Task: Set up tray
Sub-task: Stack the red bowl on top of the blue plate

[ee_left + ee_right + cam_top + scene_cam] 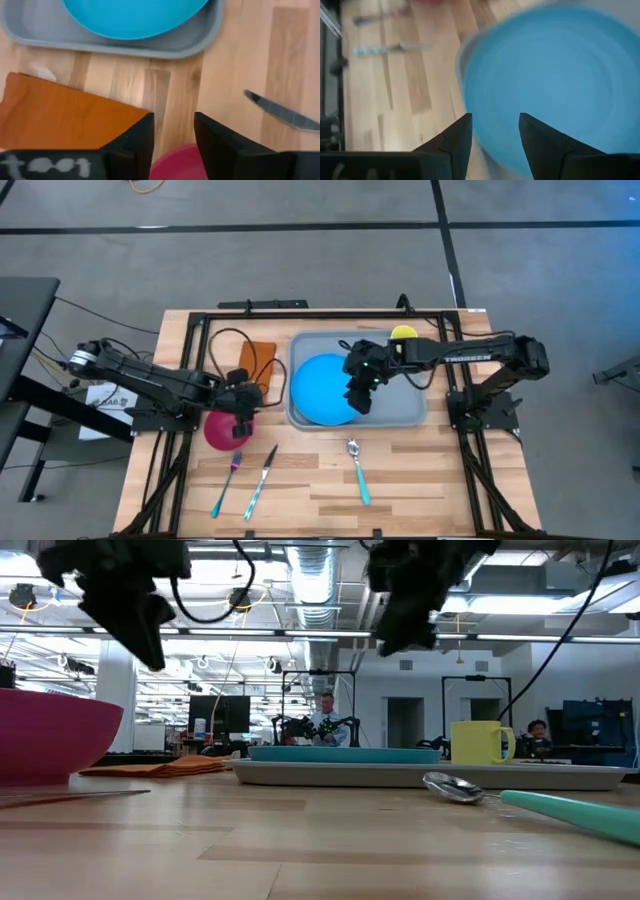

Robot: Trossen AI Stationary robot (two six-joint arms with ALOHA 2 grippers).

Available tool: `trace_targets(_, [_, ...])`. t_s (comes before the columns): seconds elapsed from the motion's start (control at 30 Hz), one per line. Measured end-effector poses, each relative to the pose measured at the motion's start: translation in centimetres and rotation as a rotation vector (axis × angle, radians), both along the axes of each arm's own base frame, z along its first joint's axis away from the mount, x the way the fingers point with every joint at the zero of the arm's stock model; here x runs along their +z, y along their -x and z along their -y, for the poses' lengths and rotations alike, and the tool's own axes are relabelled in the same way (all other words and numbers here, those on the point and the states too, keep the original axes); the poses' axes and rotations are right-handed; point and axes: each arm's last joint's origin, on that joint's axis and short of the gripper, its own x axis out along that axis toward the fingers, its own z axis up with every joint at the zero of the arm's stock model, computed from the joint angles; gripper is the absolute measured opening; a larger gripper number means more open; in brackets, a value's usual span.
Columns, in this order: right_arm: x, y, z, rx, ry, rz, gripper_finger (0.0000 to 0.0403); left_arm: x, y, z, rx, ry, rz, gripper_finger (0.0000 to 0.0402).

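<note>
Your right gripper (361, 402) hangs spread over the plate (322, 388) in the tray (405, 412); your left gripper (242, 420) gapes above the bowl (222, 430).

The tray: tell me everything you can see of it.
The tray is a large pale grey-blue rectangle with rounded corners and a low raised rim, plastic by its look. It lies flat on the wooden table, toward the far side, between the orange napkin and the right arm's base. A round blue plate rests in its left half. The yellow mug stands at its far edge. The right tool hangs open above the plate.
</note>
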Motion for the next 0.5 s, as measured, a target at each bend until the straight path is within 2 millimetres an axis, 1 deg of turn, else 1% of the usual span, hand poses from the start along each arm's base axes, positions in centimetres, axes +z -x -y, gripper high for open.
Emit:
trace_targets(0.13, [1.2,1.7,-0.9,-0.01,0.048,-0.03,0.015,-0.6,0.0,-0.3,-0.024,-0.032,-0.072,0.0152])
trace_targets(0.23, [2.1,2.8,-1.7,-0.015,0.087,-0.033,0.0148,-0.7,0.3,-0.8,-0.021,-0.015,-0.12,0.0164])
trace_targets(0.33, [2.8,4.3,-2.6,-0.025,0.083,-0.065,0.0148,-1.0,0.8,-1.0,-0.022,-0.004,-0.192,0.0167])
trace_targets(0.4, [3.1,5.3,-3.3,-0.017,0.116,-0.095,0.0149,-1.2,1.6,-1.2,-0.029,-0.016,-0.268,0.0167])
trace_targets(0.5, [3.6,6.2,-4.3,-0.042,0.178,-0.099,0.015,-1.3,2.1,-1.4,-0.023,-0.044,-0.332,0.0167])
